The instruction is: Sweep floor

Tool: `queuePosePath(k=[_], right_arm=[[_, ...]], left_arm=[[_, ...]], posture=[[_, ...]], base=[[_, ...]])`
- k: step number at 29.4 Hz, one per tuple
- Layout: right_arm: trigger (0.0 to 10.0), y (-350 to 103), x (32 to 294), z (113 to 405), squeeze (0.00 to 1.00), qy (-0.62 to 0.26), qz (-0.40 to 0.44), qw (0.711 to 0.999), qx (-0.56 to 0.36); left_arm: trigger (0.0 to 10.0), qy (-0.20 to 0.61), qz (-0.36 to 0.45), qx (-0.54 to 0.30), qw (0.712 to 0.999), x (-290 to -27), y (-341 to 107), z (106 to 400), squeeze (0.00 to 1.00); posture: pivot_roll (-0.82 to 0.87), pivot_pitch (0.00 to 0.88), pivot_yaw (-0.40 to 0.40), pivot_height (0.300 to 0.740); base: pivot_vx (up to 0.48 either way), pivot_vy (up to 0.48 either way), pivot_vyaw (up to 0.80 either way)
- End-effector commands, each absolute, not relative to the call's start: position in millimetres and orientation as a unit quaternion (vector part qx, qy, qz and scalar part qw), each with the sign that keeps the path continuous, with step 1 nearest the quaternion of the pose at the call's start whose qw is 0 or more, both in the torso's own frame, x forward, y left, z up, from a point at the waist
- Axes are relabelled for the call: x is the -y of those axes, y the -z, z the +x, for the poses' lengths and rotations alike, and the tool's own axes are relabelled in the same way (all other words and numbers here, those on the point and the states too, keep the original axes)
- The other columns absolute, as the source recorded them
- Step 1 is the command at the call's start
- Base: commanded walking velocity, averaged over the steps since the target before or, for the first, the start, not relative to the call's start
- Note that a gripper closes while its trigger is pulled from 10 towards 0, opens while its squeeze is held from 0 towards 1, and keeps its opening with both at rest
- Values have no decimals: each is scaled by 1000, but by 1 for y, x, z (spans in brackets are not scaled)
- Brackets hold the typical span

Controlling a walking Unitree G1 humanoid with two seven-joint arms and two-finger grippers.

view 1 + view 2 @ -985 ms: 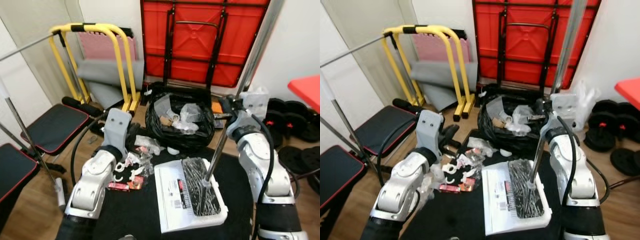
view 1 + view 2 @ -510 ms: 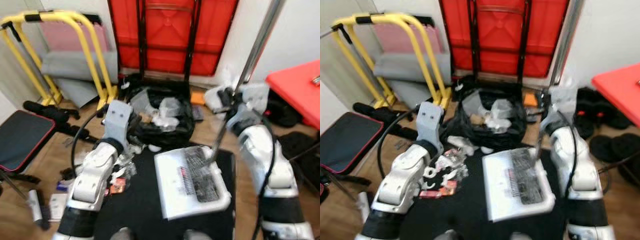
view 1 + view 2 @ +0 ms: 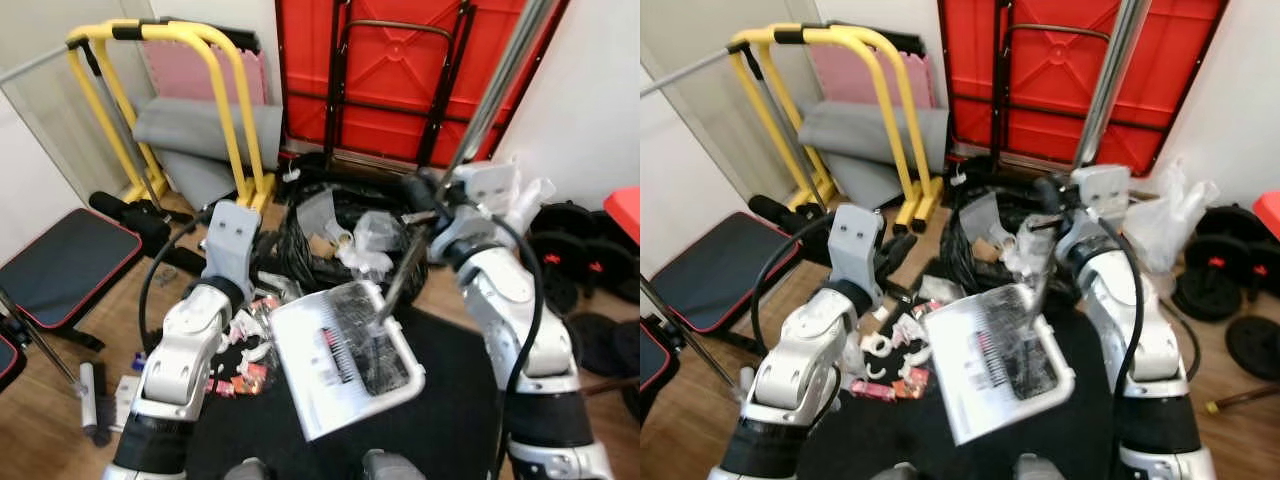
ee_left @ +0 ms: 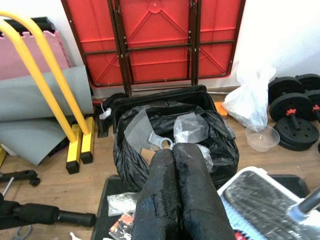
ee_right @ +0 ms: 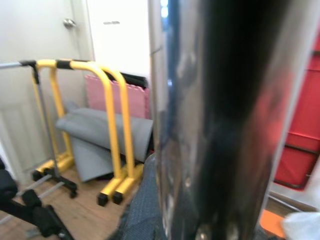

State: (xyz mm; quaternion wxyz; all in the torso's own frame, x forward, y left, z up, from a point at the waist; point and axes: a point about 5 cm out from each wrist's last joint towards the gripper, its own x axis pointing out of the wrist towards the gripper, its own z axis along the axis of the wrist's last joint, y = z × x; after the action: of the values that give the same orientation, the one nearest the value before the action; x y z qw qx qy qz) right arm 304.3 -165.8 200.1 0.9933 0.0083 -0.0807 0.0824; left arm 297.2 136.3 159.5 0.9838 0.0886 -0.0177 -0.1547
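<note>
Room: wooden floor [image 3: 60, 380] with a black mat [image 3: 450, 400] in front of the robot; a red folded table [image 3: 400, 70] leans on the white wall at 12 o'clock.
Left side: yellow bars [image 3: 210, 100] with a grey mat [image 3: 200, 135] and a pink foam mat [image 3: 190, 75] at 10 o'clock; a black padded bench [image 3: 60, 265] at 9 o'clock.
Right side: black dumbbells [image 3: 580, 250] at 3 o'clock, with a white plastic bag [image 4: 250, 100] and a clear bowl [image 4: 262, 137] near them.
Rubbish bag: black bag [image 3: 330, 215], open and full of crumpled plastic and scraps, at 12 o'clock just past the mat.
Broom: white-backed broom head tilted above the mat, its far edge towards the bag; it has black bristles.
Pole: a metal pole [image 3: 490, 90] rises slanting from the broom head towards 1 o'clock.
Right gripper: right gripper [image 3: 425, 200] is closed around the pole, above the bag's near rim; in the right wrist view the pole runs close across the lens.
Left gripper: left gripper [image 4: 175, 160] has its fingers pressed together, holding nothing, pointing towards the bag from the 9 o'clock side of the broom head.
Litter: small wrappers and white bits [image 3: 250, 340] lie on the mat at 9 o'clock of the broom head, under the left arm.
</note>
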Motion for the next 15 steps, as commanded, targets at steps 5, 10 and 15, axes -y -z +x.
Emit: queuePosePath(k=[5,10,15], right_arm=[[10000,-212,163,305,0,-68,16,992,107],[10000,-213,166,307,0,-36,17,993,111],[10000,-211,168,310,0,-14,20,995,94]], left_arm=[[10000,152,91,8,984,-138,-155,296,0],[10000,153,90,8,984,-138,-155,296,0],[10000,149,81,5,986,-137,-154,296,0]], posture=[[-173,105,-92,740],[-175,104,-90,740],[-174,97,-92,740]], base=[[0,0,0],[0,0,0],[0,0,0]])
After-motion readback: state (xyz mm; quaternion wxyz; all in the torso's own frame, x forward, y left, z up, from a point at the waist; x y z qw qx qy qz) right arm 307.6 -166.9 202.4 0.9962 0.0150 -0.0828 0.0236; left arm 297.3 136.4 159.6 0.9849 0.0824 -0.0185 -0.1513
